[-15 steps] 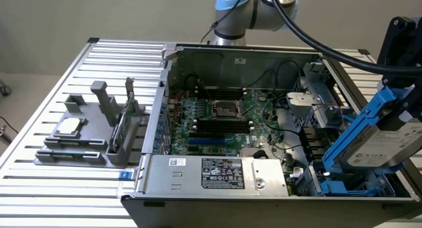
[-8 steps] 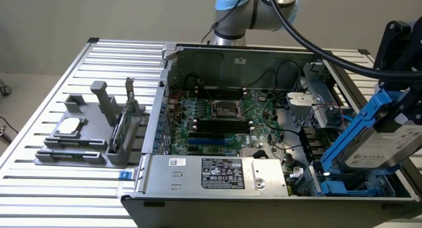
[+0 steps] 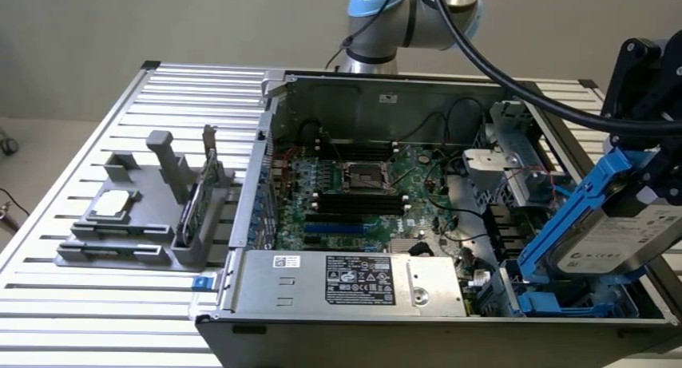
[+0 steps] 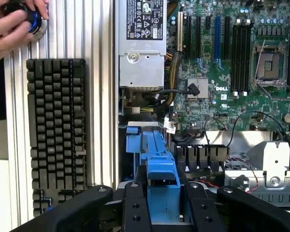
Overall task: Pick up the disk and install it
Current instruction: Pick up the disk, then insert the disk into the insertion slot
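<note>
Gripper (image 4: pixel 160 208) jaws pinching the disk (image 3: pixel 624 239) by its blue rail, disk held tilted over the drive bay (image 3: pixel 570 304) at the exterior view's right end of the open case (image 3: pixel 267 136); a hand (image 4: pixel 9 26) near the keyboard (image 4: pixel 55 135).

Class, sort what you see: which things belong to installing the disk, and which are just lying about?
Job in hand: the disk, tilted, held in the pincer; the open computer case.
Lying about: the keyboard; the grey parts stand; a person's hand on a knob.
</note>
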You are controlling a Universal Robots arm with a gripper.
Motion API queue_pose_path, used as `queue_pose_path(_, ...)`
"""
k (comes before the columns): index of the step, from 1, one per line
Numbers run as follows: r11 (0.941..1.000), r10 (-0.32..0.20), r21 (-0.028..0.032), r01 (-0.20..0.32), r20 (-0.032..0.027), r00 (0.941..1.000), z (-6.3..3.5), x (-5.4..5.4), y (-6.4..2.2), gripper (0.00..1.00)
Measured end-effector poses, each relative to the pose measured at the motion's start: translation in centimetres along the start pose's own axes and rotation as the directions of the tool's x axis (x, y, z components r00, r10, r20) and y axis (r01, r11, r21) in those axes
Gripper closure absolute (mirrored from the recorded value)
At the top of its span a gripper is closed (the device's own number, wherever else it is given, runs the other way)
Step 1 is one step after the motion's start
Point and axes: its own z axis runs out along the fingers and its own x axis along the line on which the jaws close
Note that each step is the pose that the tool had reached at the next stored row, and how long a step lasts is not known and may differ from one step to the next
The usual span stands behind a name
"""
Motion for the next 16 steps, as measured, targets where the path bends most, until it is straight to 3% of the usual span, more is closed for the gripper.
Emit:
queue_pose_path(11,1.0,-0.001,0.0014,0.001,0.0,1.0,0.02,-0.23,0.16,0.67)
queue_pose_path(16,1.0,-0.005,0.0014,0.005,0.0008,1.0,0.07,0.15,0.24,0.67)
